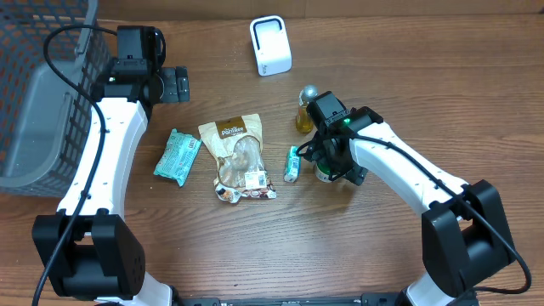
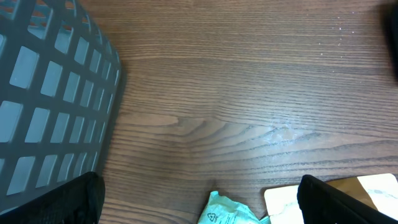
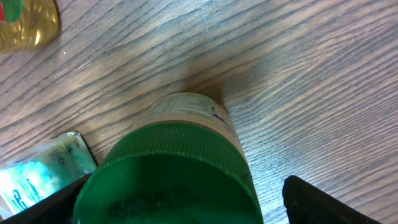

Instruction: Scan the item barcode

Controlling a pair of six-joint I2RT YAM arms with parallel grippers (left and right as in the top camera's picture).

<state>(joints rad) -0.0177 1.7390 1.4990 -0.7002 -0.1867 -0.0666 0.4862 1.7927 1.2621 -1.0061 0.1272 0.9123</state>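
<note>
The green-lidded jar (image 3: 186, 121) is found standing upright on the worktop (image 1: 357, 255), just beside a small teal sachet (image 3: 37, 177) and near a bottle of yellow oil (image 3: 25, 22). Its ribbed screw lid (image 3: 168, 186) fills the lower part of the right wrist view. A pale printed label is seen wrapped round the body below it.

The jar is judged rigid and moderately heavy, and breakable if it is glass. The ribbed lid should give good purchase. The smooth label wall is expected to be slicker. A grasp across the lid's rim or just beneath it is favoured, so that the label, where the barcode is likely printed, is left uncovered for the white scanner (image 1: 270, 45).

The right hand (image 3: 186, 208) is poised over the jar with its jaws spread wide. The lid is straddled, with a gap visible at one finger (image 3: 336, 202). Nothing is clamped yet.

The left hand (image 2: 199, 205) is held fully apart and empty beside the grey basket (image 2: 50, 93), well away from the jar.
</note>
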